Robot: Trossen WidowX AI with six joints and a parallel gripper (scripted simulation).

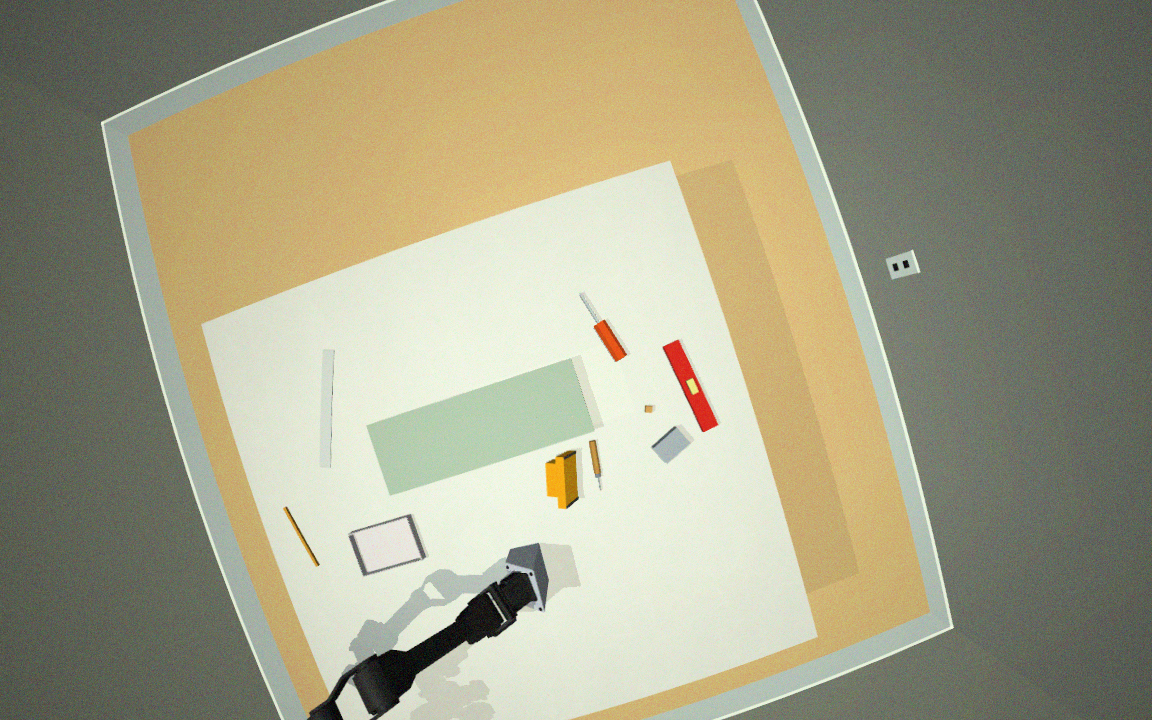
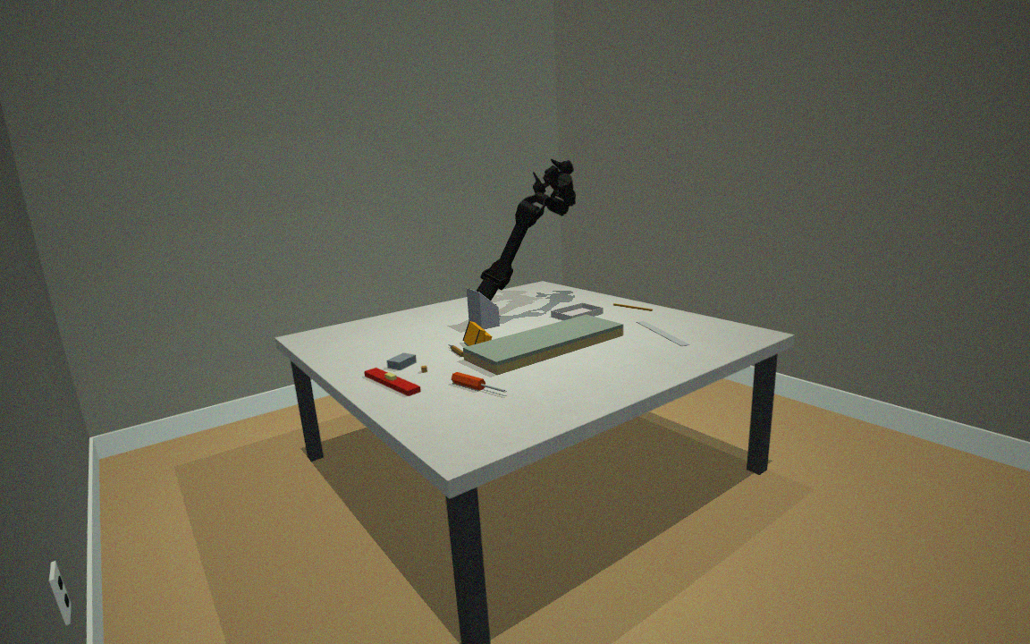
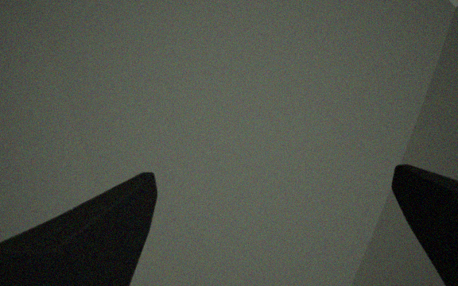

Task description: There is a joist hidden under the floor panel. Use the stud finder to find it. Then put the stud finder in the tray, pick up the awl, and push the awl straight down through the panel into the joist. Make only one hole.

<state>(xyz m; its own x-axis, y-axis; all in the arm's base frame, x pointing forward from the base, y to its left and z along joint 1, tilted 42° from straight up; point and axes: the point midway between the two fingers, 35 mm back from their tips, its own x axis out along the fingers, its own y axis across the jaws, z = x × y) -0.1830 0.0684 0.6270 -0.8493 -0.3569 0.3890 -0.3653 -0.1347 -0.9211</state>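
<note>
The green-topped floor panel (image 1: 482, 425) (image 2: 543, 338) lies on the table. The orange-yellow stud finder (image 1: 566, 480) (image 2: 474, 333) is beside one end of its long side. The awl (image 1: 594, 458) (image 2: 455, 350), with a brown handle and thin metal tip, lies close by the stud finder. The shallow grey-walled tray (image 1: 356, 554) (image 2: 563, 315) has nothing in it. My gripper (image 2: 544, 168) (image 3: 273, 179) is open and empty, raised high above the table with only walls between its fingers in the wrist view. It is out of frame in the top view.
An orange screwdriver (image 1: 610, 340) (image 2: 468, 381), red level (image 1: 677, 358) (image 2: 405, 386), grey block (image 1: 671, 445) (image 2: 401, 361) and tiny brown cube (image 1: 648, 409) (image 2: 423, 368) lie beyond the panel's awl end. A pale strip (image 1: 327, 407) (image 2: 662, 334) and pencil (image 1: 301, 535) (image 2: 632, 307) lie beyond the other end.
</note>
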